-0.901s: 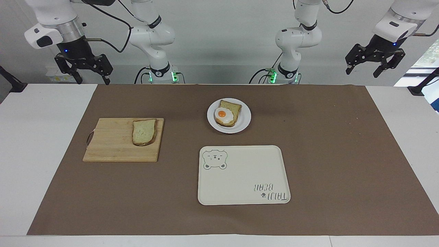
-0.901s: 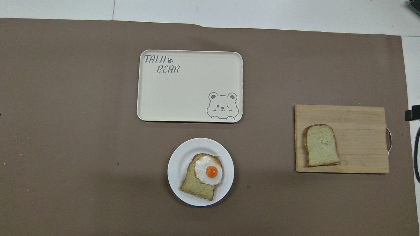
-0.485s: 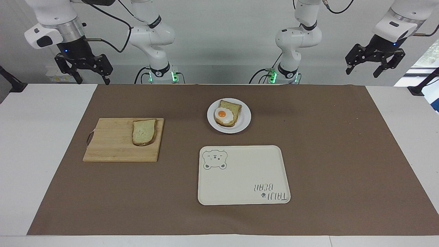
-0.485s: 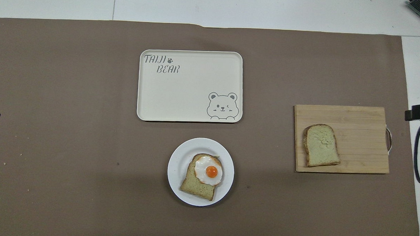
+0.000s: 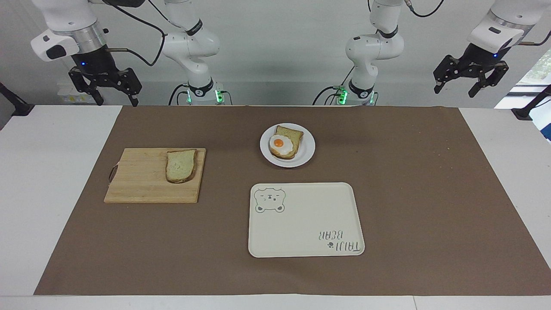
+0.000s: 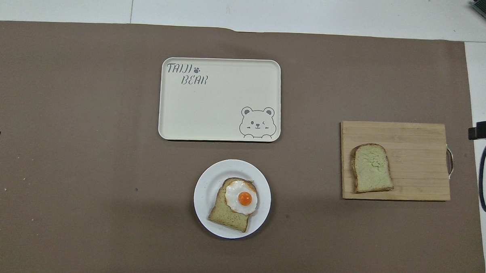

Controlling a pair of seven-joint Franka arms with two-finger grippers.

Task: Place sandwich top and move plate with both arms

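The top [image 5: 181,165] lay on the board [image 5: 142,181], at nine o'clock of the plate [image 5: 306,150] in the facing view. Both tools, left [image 5: 469,84] and right [image 5: 105,88], hung released, raised at the surface's ends. Soft and light, it probably wanted a gentle pinch across the crusts.

A white table [image 5: 60,172] is carrying a brown paper sheet [image 5: 422,193] that is covering most of its top. Lying directly on the sheet are a wooden cutting board [image 5: 137,181] toward the right arm's end, a small white plate [image 5: 306,151] near the robots at mid-table, and a cream tray [image 5: 305,224] with a bear drawing, sitting just beside the plate and farther from the robots.
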